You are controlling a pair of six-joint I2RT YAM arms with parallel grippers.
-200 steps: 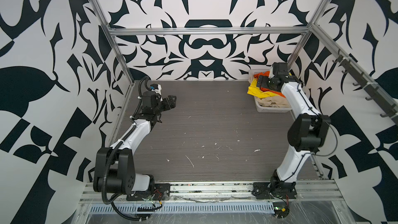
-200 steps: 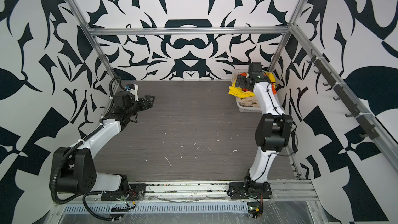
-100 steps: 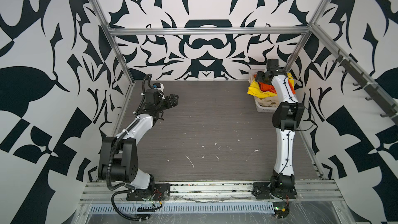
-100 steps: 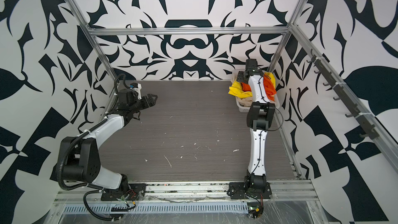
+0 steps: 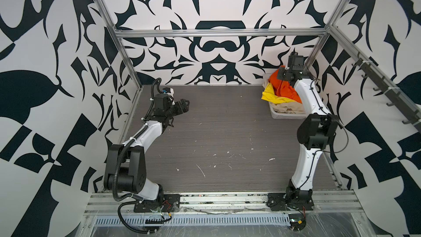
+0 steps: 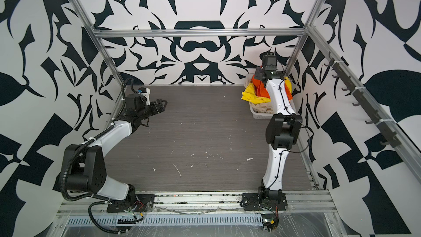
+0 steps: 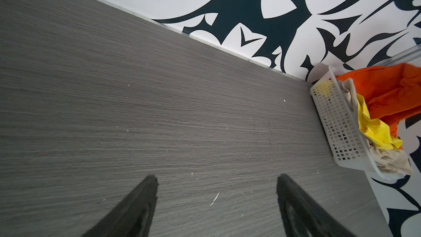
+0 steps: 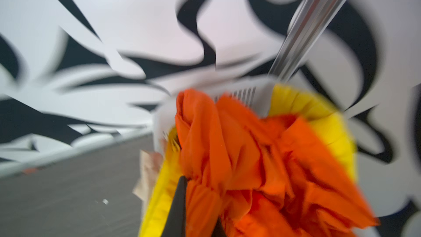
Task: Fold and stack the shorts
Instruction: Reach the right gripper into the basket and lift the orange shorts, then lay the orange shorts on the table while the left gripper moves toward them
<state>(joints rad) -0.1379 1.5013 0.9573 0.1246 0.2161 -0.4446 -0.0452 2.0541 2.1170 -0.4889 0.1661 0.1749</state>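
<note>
The three shorts lie bunched in a white perforated basket (image 5: 284, 116) at the back right of the table. The orange shorts (image 5: 284, 87) are on top, with the yellow shorts (image 5: 270, 93) hanging over the basket's left rim and the beige shorts (image 5: 288, 110) underneath. My right gripper (image 5: 280, 76) is shut on the orange shorts (image 8: 239, 156); orange cloth fills the gap between its fingers (image 8: 181, 192) and is pulled up into a peak. My left gripper (image 5: 183, 105) hangs open and empty over the bare table at the back left, as the left wrist view (image 7: 216, 178) shows.
The basket (image 6: 262, 116) stands tight in the corner between the back wall and the right frame post (image 5: 319, 49). A rail of hooks (image 5: 387, 92) runs along the right wall. The grey table (image 5: 223, 133) carries only small white scraps.
My right gripper has gone from open to shut on the orange shorts and has drawn them upward. The left arm has stayed about where it was, still open.
</note>
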